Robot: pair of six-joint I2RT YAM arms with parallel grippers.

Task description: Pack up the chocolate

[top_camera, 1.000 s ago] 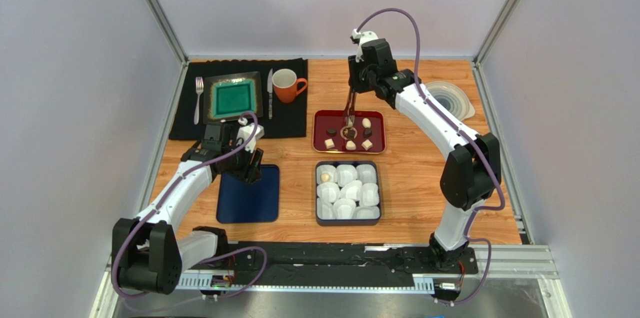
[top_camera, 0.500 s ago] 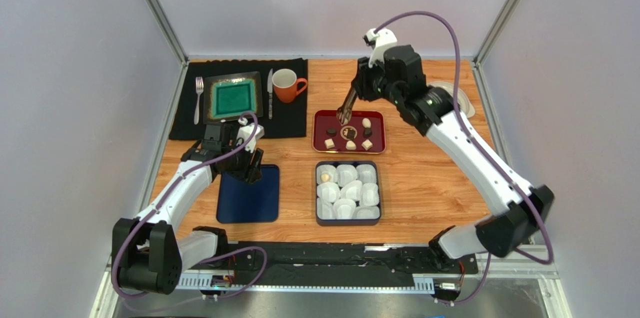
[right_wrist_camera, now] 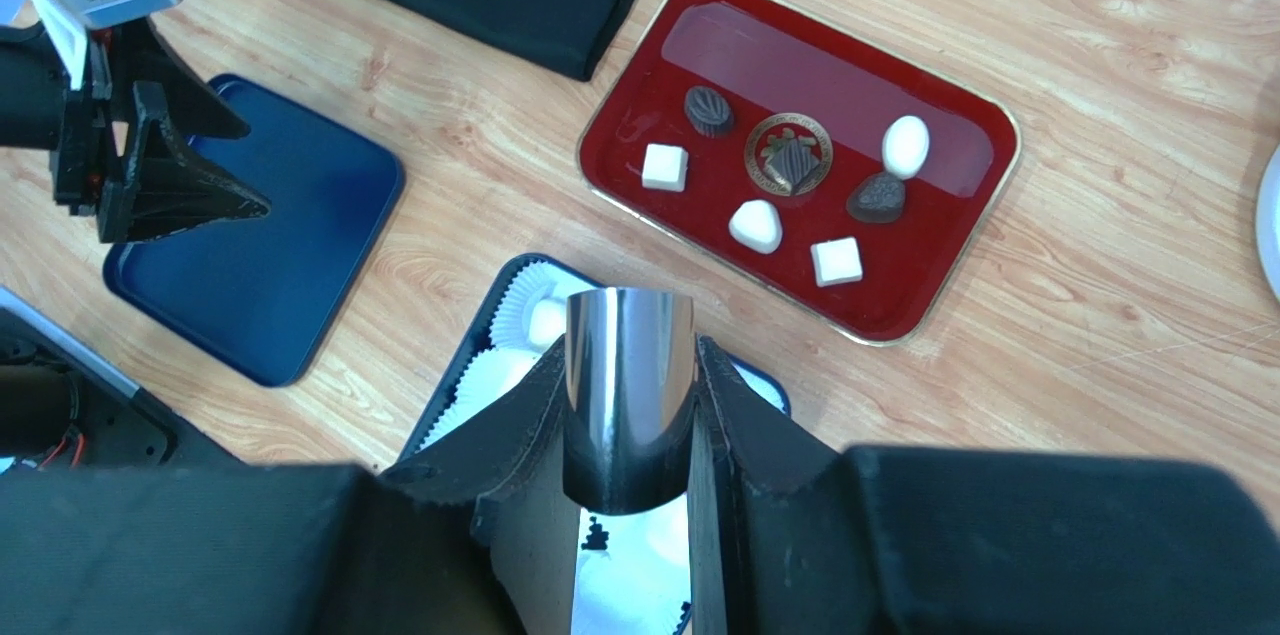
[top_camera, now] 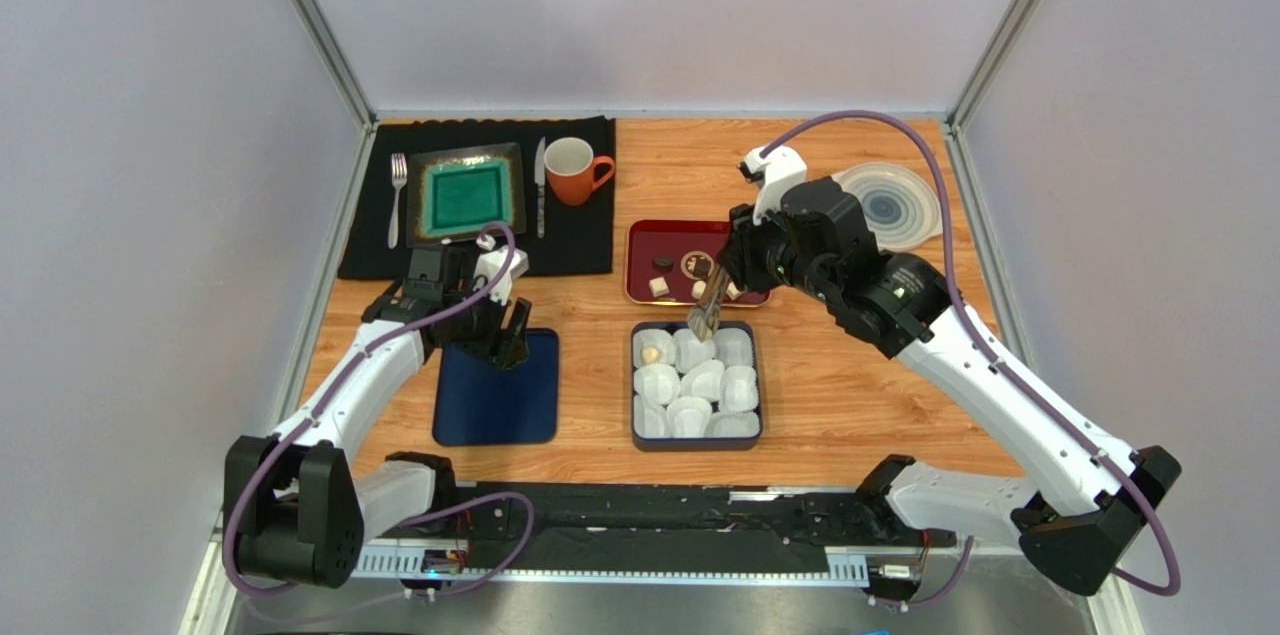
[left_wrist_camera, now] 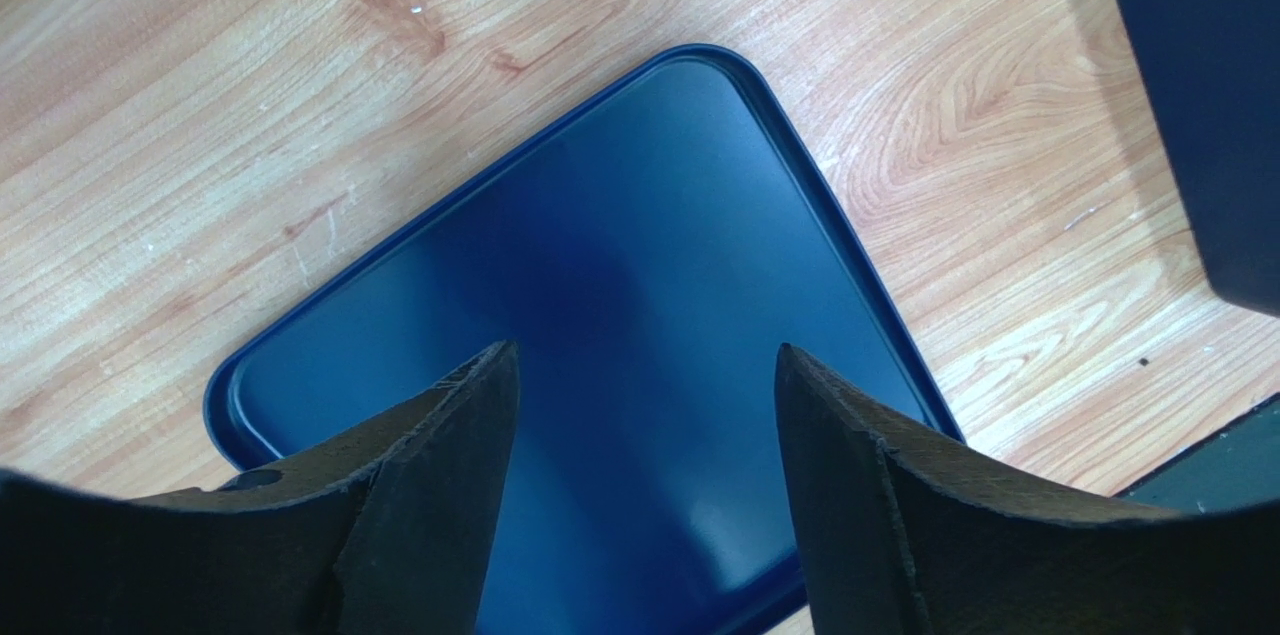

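Right gripper (right_wrist_camera: 628,350) has swung from the red tray (right_wrist_camera: 932,275) to the cup-lined box (top_camera: 696,443).
It clamps metal tongs (right_wrist_camera: 628,433) over the box's far edge. Chocolates (right_wrist_camera: 754,226) lie loose on the red tray, and one (top_camera: 651,353) sits in the far-left paper cup (top_camera: 649,362). Left gripper (left_wrist_camera: 646,365) gapes empty above the blue lid (left_wrist_camera: 646,215).

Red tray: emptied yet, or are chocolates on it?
Not empty: several dark and white chocolates lie on the red tray.

Tray (right_wrist_camera: 812,50): four white chocolates (right_wrist_camera: 754,226), three dark chocolates (right_wrist_camera: 708,109); roughly nine paper cups (top_camera: 703,380).
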